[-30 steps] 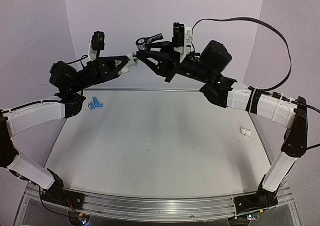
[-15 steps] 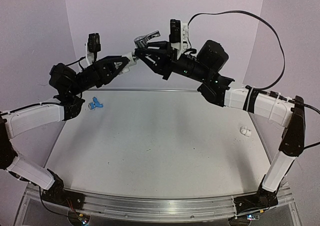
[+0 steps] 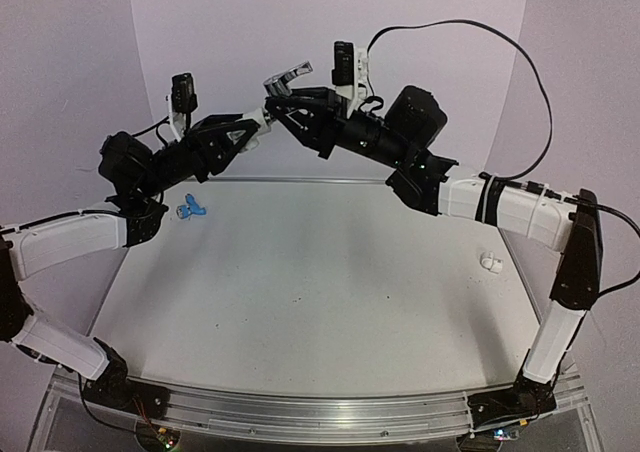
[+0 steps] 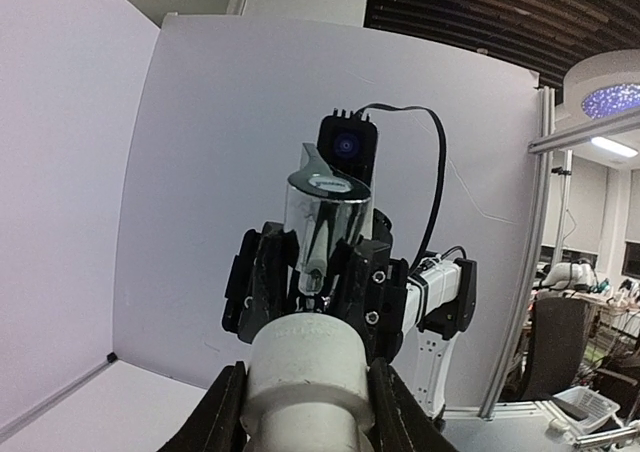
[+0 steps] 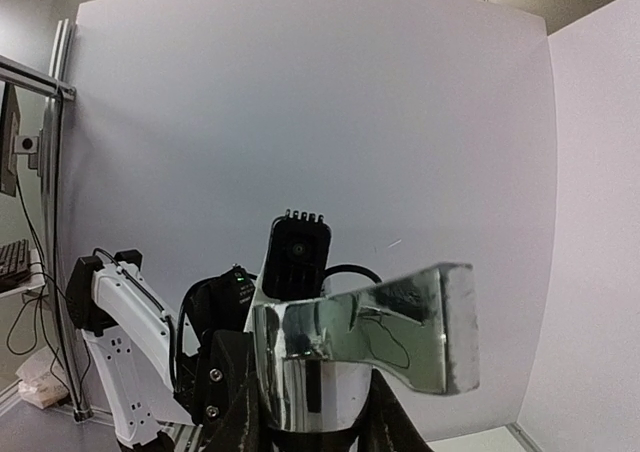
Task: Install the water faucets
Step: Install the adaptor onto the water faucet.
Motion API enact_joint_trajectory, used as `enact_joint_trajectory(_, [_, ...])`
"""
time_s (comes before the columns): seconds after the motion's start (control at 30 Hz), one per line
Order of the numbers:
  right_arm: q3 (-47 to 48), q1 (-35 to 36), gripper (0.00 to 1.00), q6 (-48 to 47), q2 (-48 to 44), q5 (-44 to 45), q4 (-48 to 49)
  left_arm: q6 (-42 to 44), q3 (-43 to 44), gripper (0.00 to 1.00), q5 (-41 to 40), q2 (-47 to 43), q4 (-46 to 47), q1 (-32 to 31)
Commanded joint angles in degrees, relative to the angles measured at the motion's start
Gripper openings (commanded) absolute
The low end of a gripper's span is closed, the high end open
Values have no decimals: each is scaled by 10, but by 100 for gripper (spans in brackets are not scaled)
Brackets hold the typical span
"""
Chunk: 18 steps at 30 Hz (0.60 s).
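Both arms are raised high above the table's far edge, tips meeting. My left gripper [image 3: 255, 122] is shut on a white cylindrical pipe fitting [image 4: 305, 372]. My right gripper [image 3: 285, 102] is shut on the shiny silver faucet [image 3: 285, 76], whose handle sticks out to the right in the right wrist view [image 5: 370, 357]. In the left wrist view the silver faucet [image 4: 325, 222] stands just beyond the fitting's end, in line with it. I cannot tell whether they touch. The blue faucet [image 3: 189, 208] lies on the table at the far left.
A second small white pipe fitting [image 3: 490, 262] lies near the table's right edge. White panels wall the back and sides. The right arm's black cable [image 3: 500, 62] loops above the arm.
Both grippers have shifted slightly left together with their parts. The cable loop has moved up. The blue faucet and the loose fitting have not moved.
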Motion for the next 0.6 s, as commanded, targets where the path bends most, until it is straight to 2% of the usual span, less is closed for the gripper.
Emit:
enact_joint_trajectory(0.0, [22,8,0,53,33,14,-13,68,0,0,7,-31,27,-12])
enact_joint_trajectory(0.17, [28,7,0,109,45,25,4,102,-4,0,5,-39,27,-14])
enact_joint_trajectory(0.57, [7,6,0,229,58,83,71,173,-27,0,-74,-62,27,-29])
